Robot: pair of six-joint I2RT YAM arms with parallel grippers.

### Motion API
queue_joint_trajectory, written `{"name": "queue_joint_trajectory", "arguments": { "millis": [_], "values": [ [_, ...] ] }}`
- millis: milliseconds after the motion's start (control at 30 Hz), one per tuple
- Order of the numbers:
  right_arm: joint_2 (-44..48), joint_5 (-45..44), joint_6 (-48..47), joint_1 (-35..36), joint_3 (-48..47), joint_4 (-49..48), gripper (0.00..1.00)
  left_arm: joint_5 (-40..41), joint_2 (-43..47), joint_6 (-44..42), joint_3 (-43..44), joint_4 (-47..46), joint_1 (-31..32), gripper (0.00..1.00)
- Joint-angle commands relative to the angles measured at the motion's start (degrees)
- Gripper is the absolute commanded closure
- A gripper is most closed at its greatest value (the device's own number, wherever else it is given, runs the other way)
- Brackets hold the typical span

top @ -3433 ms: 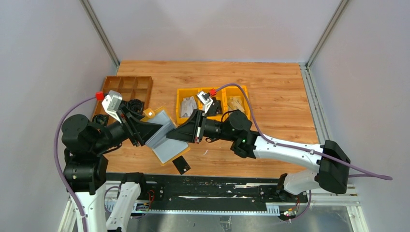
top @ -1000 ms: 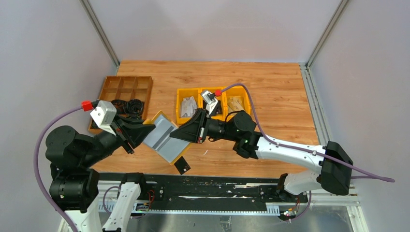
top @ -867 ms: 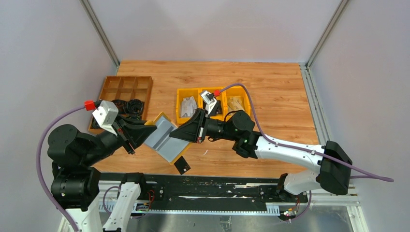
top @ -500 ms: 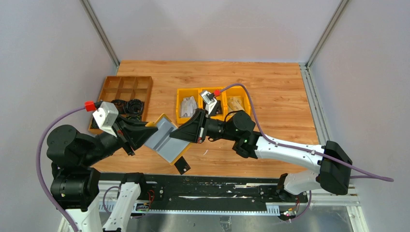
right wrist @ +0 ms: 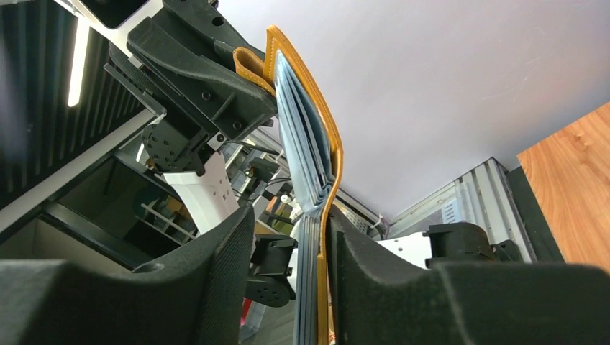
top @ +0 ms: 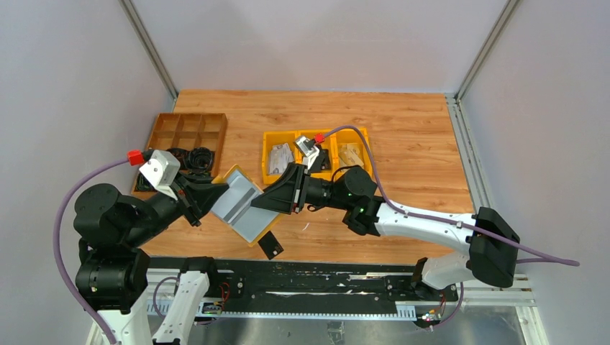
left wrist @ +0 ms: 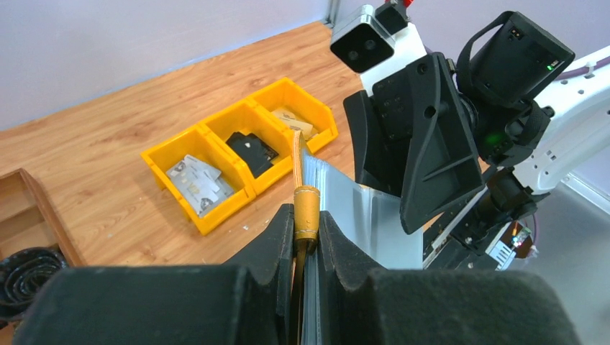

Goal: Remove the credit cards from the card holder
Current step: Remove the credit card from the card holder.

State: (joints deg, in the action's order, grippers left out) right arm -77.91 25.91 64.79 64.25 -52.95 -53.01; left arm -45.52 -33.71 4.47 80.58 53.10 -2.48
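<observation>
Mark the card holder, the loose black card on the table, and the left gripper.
card holder (top: 241, 203), top external view, grey inner lining
black card (top: 270, 246), top external view, card's middle
left gripper (left wrist: 307, 233), left wrist view, between fingertips

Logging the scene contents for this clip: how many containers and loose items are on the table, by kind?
Yellow bins: 3
Brown divided tray: 1
Yellow wallet, held off the table between both grippers: 1
Black card lying on the table: 1
Total: 6
</observation>
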Motion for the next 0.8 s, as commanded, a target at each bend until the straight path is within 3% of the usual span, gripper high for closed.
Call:
{"name": "queue_joint_trajectory", "arguments": {
  "millis": [0, 167, 333, 500, 633, 767],
  "values": [
    [0.5, 0.2, 2.8, 0.7, 0.1, -5.6, 0.53, 0.0, -1.0, -2.7, 0.1, 1.3, 0.0, 1.00],
    [-0.6, -2.1, 6.6, 0.4, 0.3, -6.2, 0.27, -2.6, 0.4, -4.4, -1.3, 1.3, 0.0, 1.00],
    [-1.2, -2.9, 6.9, 0.3, -0.7, -3.7, 0.24, -4.9, -0.3, -1.9, -1.1, 1.3, 0.0, 1.00],
    [-2.0, 0.3, 4.5, 0.3, -1.2, -2.5, 0.35, -8.0, -2.5, 4.5, 1.2, 0.6, -0.1, 1.00],
    [-3.2, 1.7, 4.7, 0.3, -0.5, -4.1, 0.57, -10.2, -3.0, 9.9, 1.7, -2.4, -0.1, 1.00],
    [-4.1, 3.4, 4.4, 0.3, -0.4, -8.5, 0.65, -11.6, -2.6, 13.3, 0.3, -4.4, -0.1, 1.00]
  ]
}}
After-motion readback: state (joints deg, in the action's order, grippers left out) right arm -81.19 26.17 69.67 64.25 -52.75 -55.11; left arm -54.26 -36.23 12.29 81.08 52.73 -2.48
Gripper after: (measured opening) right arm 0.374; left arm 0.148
